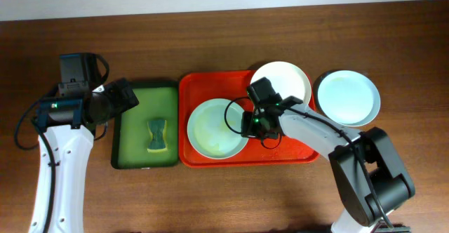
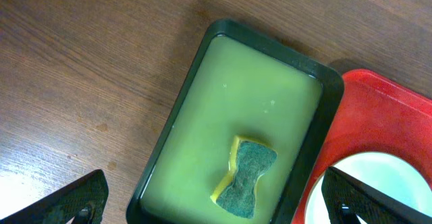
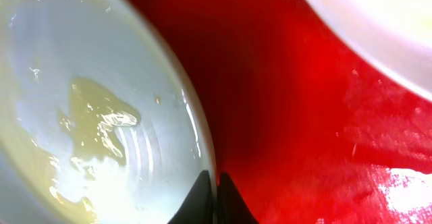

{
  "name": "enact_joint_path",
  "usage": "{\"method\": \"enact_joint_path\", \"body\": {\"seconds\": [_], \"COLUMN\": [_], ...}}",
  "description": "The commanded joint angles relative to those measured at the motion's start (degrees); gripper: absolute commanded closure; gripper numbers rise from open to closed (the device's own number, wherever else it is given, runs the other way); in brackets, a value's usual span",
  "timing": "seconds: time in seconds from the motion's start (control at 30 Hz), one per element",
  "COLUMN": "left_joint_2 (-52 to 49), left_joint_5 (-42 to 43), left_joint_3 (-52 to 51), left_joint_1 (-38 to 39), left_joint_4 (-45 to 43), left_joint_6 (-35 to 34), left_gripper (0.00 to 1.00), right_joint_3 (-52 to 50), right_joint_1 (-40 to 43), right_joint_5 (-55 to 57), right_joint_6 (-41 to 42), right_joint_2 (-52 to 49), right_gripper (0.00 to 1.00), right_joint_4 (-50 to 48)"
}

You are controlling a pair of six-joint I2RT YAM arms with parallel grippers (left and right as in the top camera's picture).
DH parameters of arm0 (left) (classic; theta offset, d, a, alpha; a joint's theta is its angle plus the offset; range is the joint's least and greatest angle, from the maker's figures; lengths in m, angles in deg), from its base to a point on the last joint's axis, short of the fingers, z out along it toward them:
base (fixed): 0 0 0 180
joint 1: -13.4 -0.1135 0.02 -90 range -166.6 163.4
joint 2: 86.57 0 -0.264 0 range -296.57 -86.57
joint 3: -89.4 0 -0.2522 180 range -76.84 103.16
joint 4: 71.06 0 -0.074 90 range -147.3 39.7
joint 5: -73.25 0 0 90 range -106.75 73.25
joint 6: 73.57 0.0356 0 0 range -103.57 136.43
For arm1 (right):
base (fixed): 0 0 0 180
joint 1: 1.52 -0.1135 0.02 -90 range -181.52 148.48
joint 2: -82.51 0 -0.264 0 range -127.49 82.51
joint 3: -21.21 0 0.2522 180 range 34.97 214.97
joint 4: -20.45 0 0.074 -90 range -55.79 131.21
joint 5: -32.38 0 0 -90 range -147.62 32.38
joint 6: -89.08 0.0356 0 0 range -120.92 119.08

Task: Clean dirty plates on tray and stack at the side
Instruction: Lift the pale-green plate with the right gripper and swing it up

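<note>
**My right claw (image 3: 214, 187) pinches the rim of the pale blue-green round shallow plate (image 1: 214, 131), which lies in the large red rectangular plastic tray (image 1: 295, 154).**
I judge this steadies it for wiping; my right wrist view shows its yellowish smear. My left claw (image 1: 119, 98) hangs spread above the green-and-yellow sponge (image 2: 246, 177) in the smaller dark-rimmed green tray (image 2: 256, 82).

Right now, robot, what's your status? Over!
Left gripper open above green tray. Right gripper shut on rim of smeared plate, on red tray. Cream plate close beside it.
</note>
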Motion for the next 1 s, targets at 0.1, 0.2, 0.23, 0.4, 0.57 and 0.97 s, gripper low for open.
{"method": "enact_joint_path", "body": {"seconds": [0.1, 0.2, 0.23, 0.4, 0.57, 0.97], "left_joint_2": [0.2, 0.2, 0.2, 0.2, 0.2, 0.2], "left_joint_5": [-0.8, -0.8, -0.8, -0.8, -0.8, -0.8], "left_joint_3": [0.5, 0.5, 0.5, 0.5, 0.5, 0.5], "left_joint_1": [-0.3, -0.3, -0.3, -0.3, -0.3, -0.3], "left_joint_4": [-0.1, -0.1, -0.1, -0.1, -0.1, -0.1], "left_joint_6": [-0.7, -0.7, -0.7, -0.7, -0.7, -0.7], "left_gripper": [0.01, 0.01, 0.01, 0.01, 0.01, 0.01], "right_joint_3": [14.4, 21.3, 22.4, 23.4, 23.4, 23.4], "right_joint_1": [1.3, 0.8, 0.3, -6.0, -13.8, -25.7], "right_joint_5": [-2.2, -1.3, 0.6, 11.7, 23.5, 58.3], "right_joint_6": [-1.7, -1.6, -1.6, 1.9, 2.3, -46.8], "right_joint_2": [1.6, 1.6, 1.6, 1.6, -0.8, -2.2], "right_gripper": [0.96, 0.96, 0.96, 0.96, 0.96, 0.96], "right_joint_4": [14.9, 20.1, 20.1, 11.7, 0.5, -34.1]}}
